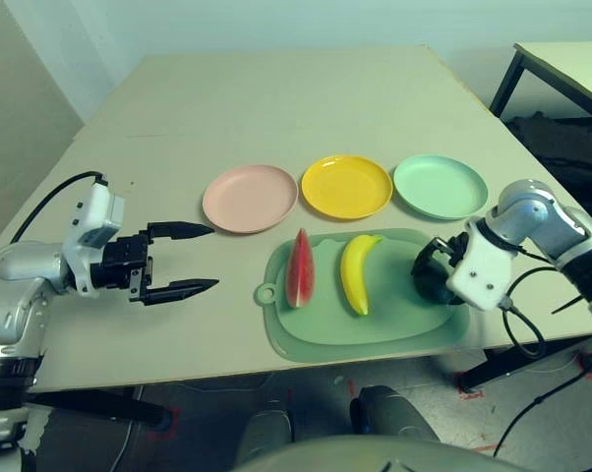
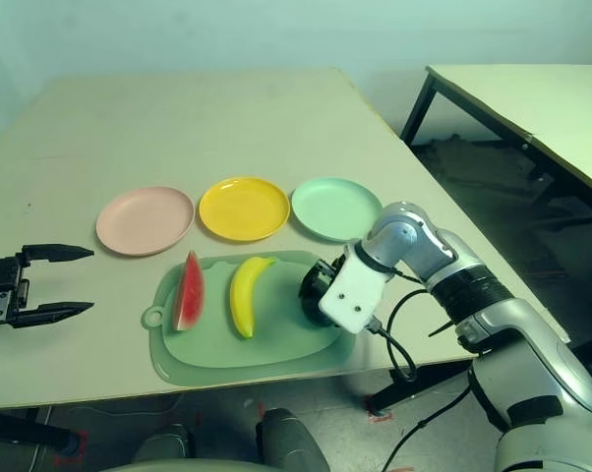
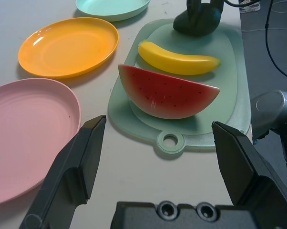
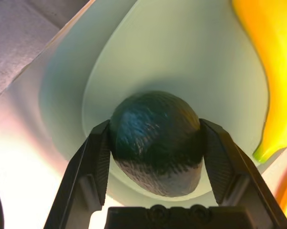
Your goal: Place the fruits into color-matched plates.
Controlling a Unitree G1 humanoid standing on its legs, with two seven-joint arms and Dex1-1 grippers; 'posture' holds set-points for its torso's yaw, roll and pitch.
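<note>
Right gripper down on the green cutting mat, pointing steeply downward, both black fingers pressed against the sides of the dark green avocado, so clamped on it, with the avocado sitting right between the pads and resting on the mat's inner oval. Just past one fingertip of that gripper, the yellow banana, lying crosswise on the mat and not touching the avocado. Further along on the same mat, on the far side of the banana from those fingers, the watermelon wedge, standing on its green rind with the red face showing. Left gripper hovering over bare table off the handle end of the mat, fingers spread wide with nothing between them, pointing sideways toward the watermelon. Straight ahead of those open tips, the mat's little ring handle and then the watermelon, well short of contact. Off to one side of the left fingertips, the pale pink plate, near but not touching. Beyond that in a row, the yellow plate and then the mint green plate, which sits closest to the right gripper, just beyond the mat edge from the avocado. All three plates bare, all three fruits on the mat.
</note>
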